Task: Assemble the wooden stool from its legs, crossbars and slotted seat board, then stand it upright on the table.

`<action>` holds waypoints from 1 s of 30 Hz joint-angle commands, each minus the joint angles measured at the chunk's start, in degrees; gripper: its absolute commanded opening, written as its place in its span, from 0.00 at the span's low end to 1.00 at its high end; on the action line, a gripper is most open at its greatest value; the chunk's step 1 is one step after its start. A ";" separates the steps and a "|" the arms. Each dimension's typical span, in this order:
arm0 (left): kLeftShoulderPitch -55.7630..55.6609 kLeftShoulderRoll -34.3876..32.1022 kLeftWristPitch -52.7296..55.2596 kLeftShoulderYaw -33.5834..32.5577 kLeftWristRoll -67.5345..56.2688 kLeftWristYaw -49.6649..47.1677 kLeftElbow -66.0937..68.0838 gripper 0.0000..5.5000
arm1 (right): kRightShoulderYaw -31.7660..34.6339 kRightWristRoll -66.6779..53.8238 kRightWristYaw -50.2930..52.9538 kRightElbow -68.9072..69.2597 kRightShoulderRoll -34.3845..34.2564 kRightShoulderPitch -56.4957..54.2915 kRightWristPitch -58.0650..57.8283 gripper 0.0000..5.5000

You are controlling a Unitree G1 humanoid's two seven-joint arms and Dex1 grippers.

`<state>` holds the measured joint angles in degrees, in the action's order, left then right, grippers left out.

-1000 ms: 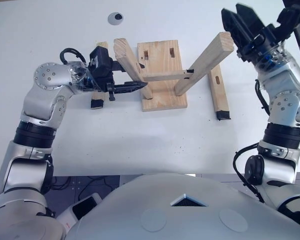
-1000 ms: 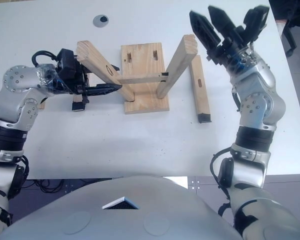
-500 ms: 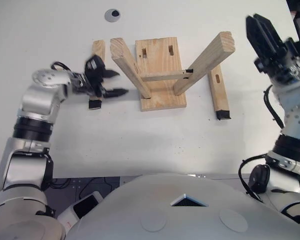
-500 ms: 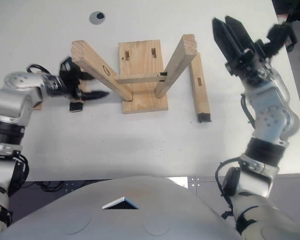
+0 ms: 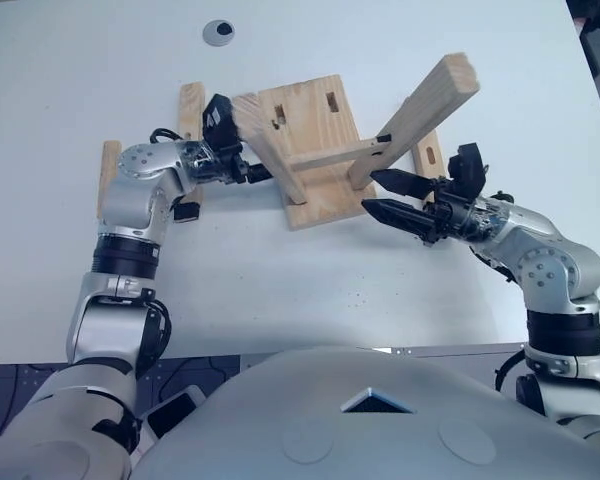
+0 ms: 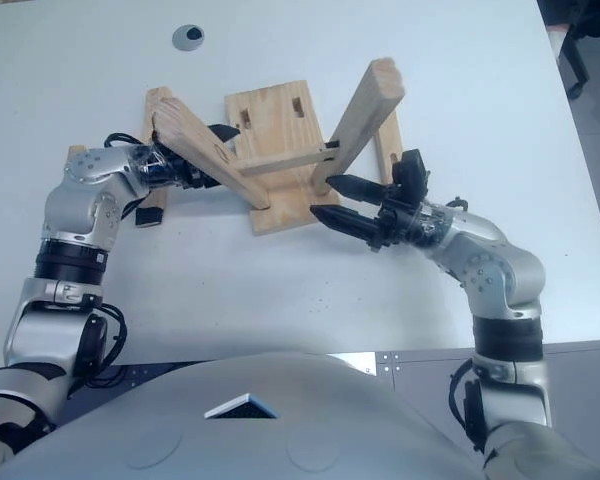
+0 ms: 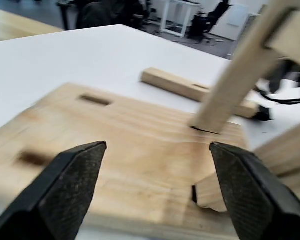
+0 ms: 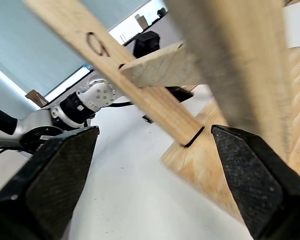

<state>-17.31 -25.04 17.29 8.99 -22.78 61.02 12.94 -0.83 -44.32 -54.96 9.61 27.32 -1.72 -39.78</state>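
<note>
The slotted seat board (image 5: 315, 118) lies flat on the white table (image 5: 280, 290). Two legs stand in it: a left leg (image 5: 268, 150) and a right leg (image 5: 415, 118), both leaning outward, joined by a crossbar (image 5: 330, 158). My left gripper (image 5: 254, 172) is open at the board's left edge beside the left leg's base; the board (image 7: 140, 145) lies below and beyond its fingers (image 7: 72, 185). My right gripper (image 5: 370, 191) is open just in front of the right leg's base, pointing at the board (image 8: 205, 160).
A loose leg (image 5: 191, 108) with a black foot lies left of the board, and a short wooden piece (image 5: 108, 175) lies farther left. Another loose leg (image 5: 430, 155) lies behind the right leg. A round grey port (image 5: 218, 32) sits at the table's back.
My right arm has come down from the back right to the right leg's base. My left gripper has moved right, up to the board. The board with its legs now sits slightly turned.
</note>
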 commanded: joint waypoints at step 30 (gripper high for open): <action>-36.02 7.19 -37.79 8.90 36.85 -39.74 59.88 0.69 | -12.76 12.63 -1.92 9.96 8.69 8.37 -2.73 0.75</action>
<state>-51.74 -17.97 -18.91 15.50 9.80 23.99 70.20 -10.91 -35.25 -59.17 19.33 34.83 8.94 -42.23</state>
